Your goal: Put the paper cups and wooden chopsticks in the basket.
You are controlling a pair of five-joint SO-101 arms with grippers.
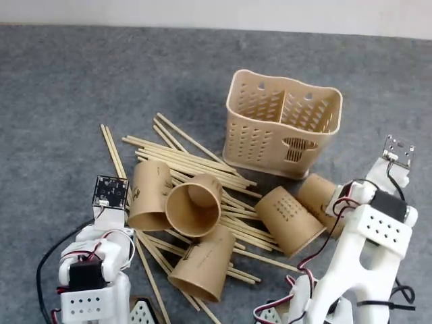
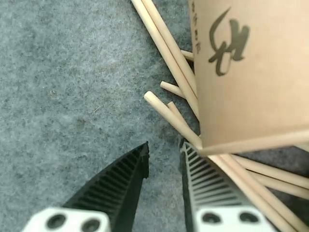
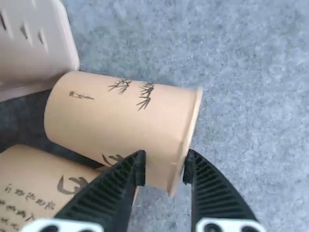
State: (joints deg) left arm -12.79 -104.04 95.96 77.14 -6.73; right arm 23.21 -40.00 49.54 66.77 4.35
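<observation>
The beige slotted basket [image 1: 283,121] stands upright at the back, its corner [image 3: 34,38] near my right arm. Several brown paper cups lie on their sides among scattered wooden chopsticks [image 1: 196,162]. My right gripper [image 3: 163,166] is open and straddles the rim of the rightmost cup [image 3: 120,121], which lies beside the basket [image 1: 317,194]; another cup [image 3: 29,183] touches it. My left gripper [image 2: 164,154] is open over bare carpet, with nothing between its fingers. One finger [image 2: 198,179] sits next to the rim of the leftmost cup [image 2: 241,72], which rests on chopsticks [image 2: 169,48].
Everything lies on grey carpet [image 1: 67,88]. Three more cups [image 1: 194,204] [image 1: 202,264] [image 1: 290,219] lie between the two arms over the chopstick pile. Bare carpet stretches to the left and behind the basket.
</observation>
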